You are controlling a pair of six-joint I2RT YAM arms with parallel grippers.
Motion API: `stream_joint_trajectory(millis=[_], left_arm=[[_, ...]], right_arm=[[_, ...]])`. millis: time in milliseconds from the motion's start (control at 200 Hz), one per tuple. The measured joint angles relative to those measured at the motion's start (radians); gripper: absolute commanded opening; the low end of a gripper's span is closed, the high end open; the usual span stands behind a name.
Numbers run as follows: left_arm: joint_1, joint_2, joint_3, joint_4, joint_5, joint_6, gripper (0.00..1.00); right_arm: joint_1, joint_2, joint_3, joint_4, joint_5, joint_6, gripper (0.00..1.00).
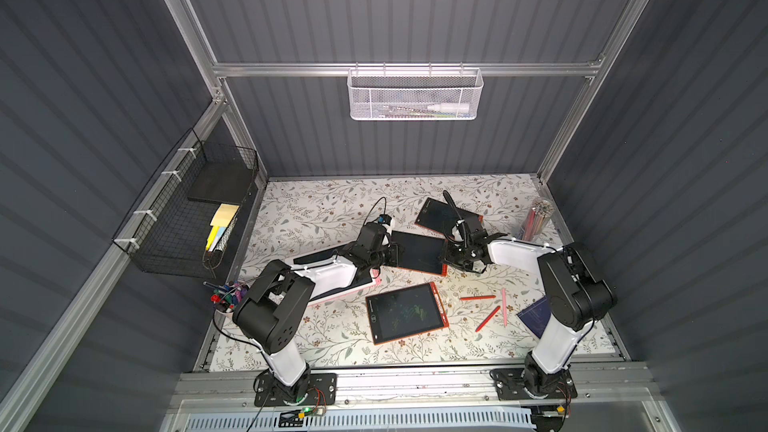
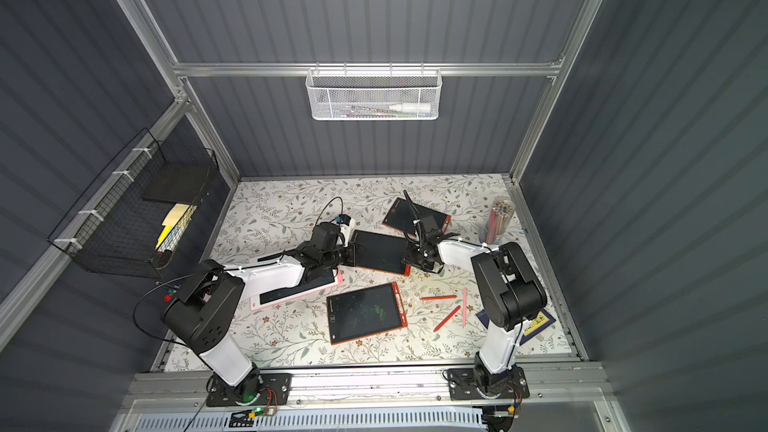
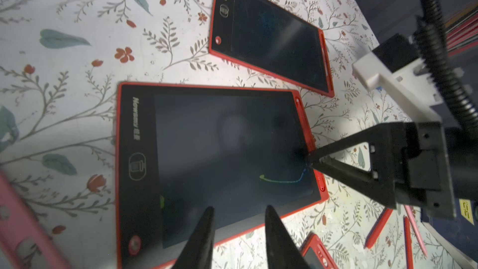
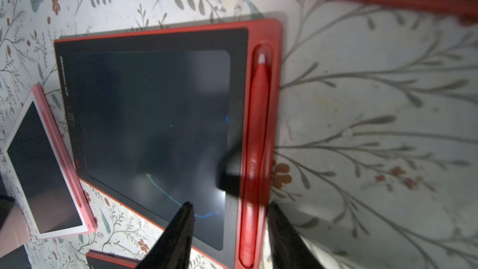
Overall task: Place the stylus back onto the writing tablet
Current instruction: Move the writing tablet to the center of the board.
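Table (image 1: 316, 209): floral cover.
Stylus (image 4: 258, 125): red, lying in the side groove of the writing tablet (image 4: 155, 115).
Right tool (image 4: 230, 216): spread, straddling the stylus end, not pinching it.
Left tool (image 3: 239, 213): spread over the same tablet's edge, empty.

Red writing tablets (image 1: 405, 312): three. Pink writing tablet (image 2: 299, 290): one. Loose styluses (image 1: 477, 297) on counter (image 1: 332, 209): three. Docked stylus (image 4: 258, 125): one. Baskets (image 1: 413, 93): two. Pen cups (image 1: 536, 222): two. Notebook (image 1: 536, 315): one. Arms (image 1: 511, 253): two.

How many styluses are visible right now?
4. One seated stylus in the middle tablet slot; loose on the table: far red stylus, near red stylus, pink stylus. More may be hidden.
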Motion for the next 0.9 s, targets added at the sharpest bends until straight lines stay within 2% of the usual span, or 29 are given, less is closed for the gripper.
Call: stream_joint_trajectory(millis=[130,455,670,901], left_arm=[[-0.002,0.001,-0.018,-0.012,0.021,0.001,0.37],[-0.011,0.053,-0.018,-0.018,0.053,0.017,0.55],[-0.011,0.106,-0.011,-0.006,0.061,0.035,0.62],[-0.011,0.14,0.032,0.006,0.029,0.043,0.73]], right_arm=[[0.006,0.026,0.026,0.017,-0.013,0.026,0.48],[0.032,0.087,0.09,0.053,-0.017,0.091,0.48],[0.048,0.12,0.133,0.052,-0.018,0.113,0.5],[0.062,0.178,0.213,0.051,-0.024,0.116,0.52]])
